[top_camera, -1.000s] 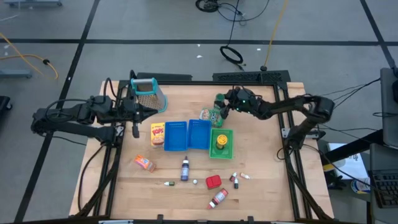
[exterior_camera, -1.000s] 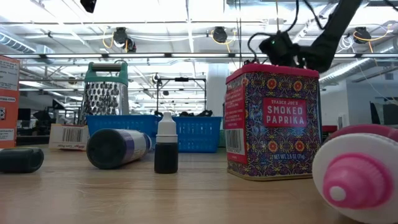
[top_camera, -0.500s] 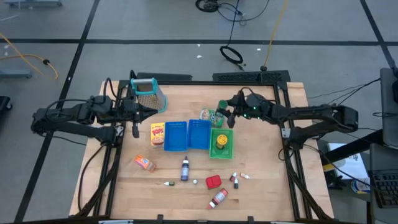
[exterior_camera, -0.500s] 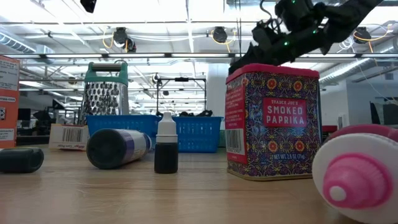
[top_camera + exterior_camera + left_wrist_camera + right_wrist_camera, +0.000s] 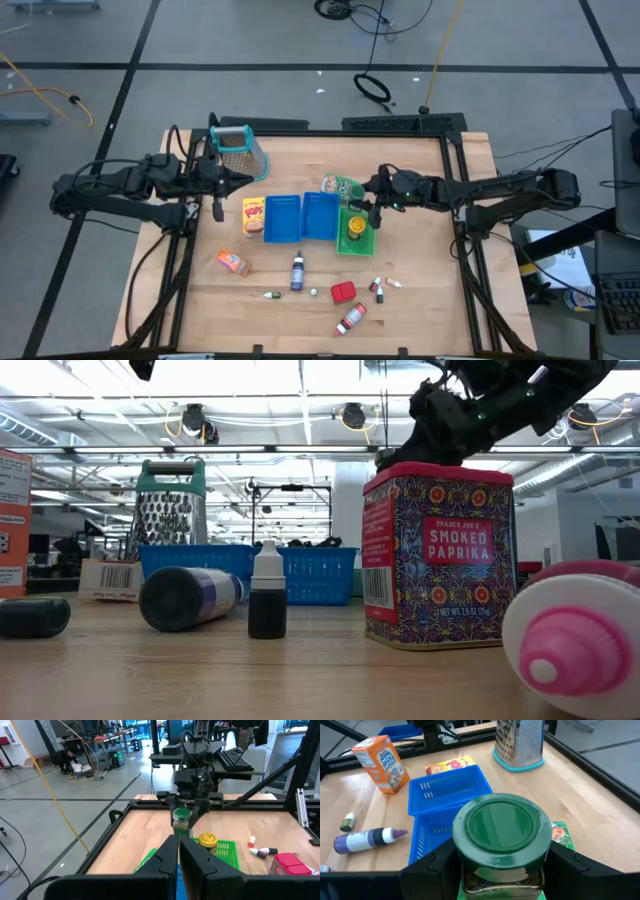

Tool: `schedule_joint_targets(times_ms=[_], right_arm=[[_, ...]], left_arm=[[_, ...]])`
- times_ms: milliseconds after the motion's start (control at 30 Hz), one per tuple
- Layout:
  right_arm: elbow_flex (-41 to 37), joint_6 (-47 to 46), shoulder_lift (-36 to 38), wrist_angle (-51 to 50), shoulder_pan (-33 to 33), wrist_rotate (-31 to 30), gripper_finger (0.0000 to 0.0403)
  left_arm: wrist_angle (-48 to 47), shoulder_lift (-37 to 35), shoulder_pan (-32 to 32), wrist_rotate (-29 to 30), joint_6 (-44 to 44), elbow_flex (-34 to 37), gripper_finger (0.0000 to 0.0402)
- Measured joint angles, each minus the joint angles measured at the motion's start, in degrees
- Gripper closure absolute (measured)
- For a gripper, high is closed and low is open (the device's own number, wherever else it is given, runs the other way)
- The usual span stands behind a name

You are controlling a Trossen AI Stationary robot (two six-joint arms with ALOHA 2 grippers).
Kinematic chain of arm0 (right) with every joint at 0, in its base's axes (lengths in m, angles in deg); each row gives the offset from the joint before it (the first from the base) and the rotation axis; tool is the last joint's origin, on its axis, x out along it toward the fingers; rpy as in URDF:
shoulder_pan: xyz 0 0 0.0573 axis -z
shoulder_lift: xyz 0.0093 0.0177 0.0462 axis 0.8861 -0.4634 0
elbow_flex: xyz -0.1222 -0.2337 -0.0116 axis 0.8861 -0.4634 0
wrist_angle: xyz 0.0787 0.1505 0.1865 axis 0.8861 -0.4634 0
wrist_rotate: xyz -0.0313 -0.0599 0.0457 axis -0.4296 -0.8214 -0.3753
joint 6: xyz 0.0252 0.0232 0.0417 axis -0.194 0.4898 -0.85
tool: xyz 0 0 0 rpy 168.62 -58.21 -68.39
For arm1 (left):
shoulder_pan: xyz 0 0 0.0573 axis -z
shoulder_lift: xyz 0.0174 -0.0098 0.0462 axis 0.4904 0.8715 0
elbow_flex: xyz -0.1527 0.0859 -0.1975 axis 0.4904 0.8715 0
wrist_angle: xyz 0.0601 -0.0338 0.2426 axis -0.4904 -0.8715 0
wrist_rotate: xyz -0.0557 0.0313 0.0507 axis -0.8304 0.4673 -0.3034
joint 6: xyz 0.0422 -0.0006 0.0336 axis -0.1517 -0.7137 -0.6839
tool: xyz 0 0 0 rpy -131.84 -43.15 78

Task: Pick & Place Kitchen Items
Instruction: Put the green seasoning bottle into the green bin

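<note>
The green-lidded jar (image 5: 501,845) sits clamped between the two dark fingers of the right gripper (image 5: 364,202), lifted off the wood and upright. From above it hangs over the far edge of the green tray (image 5: 368,238), and the yellow-lidded jar (image 5: 354,226) stands in that tray just beside it. The right gripper's fingers press the glass on both sides below the lid; the left wrist view shows the same grip from across the table, the jar dangling under the right arm's wrist. A green pouch (image 5: 340,185) lies flat on the table near the gripper, on its far side.

Next to the green tray are the two blue trays (image 5: 300,217), side by side, and the yellow box (image 5: 254,215) lies against the outer one. The metal grater (image 5: 240,152) stands near the far-left corner of the table. Nearer the front edge are scattered the orange packet (image 5: 233,263), a purple-capped bottle (image 5: 297,271) lying flat, the red paprika tin (image 5: 437,555), a pink-capped bottle (image 5: 351,319) and a few tiny dropper bottles (image 5: 379,289).

The left gripper (image 5: 217,185) waits over the table's left edge, beside the grater, its fingers nearly together with only a thin gap and nothing between them.
</note>
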Motion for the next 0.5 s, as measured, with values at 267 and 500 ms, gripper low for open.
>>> schedule_joint_targets(times_ms=[267,500], right_arm=[[0.0,-0.3,0.0,-0.4,-2.9,-1.5,0.0206],[0.0,-1.3,-0.8,-0.8,-4.1,-3.1,0.0206]], left_arm=[[0.0,0.0,0.0,0.0,0.0,0.0,0.0380],[0.0,0.0,0.0,0.0,0.1,0.0,0.0380]])
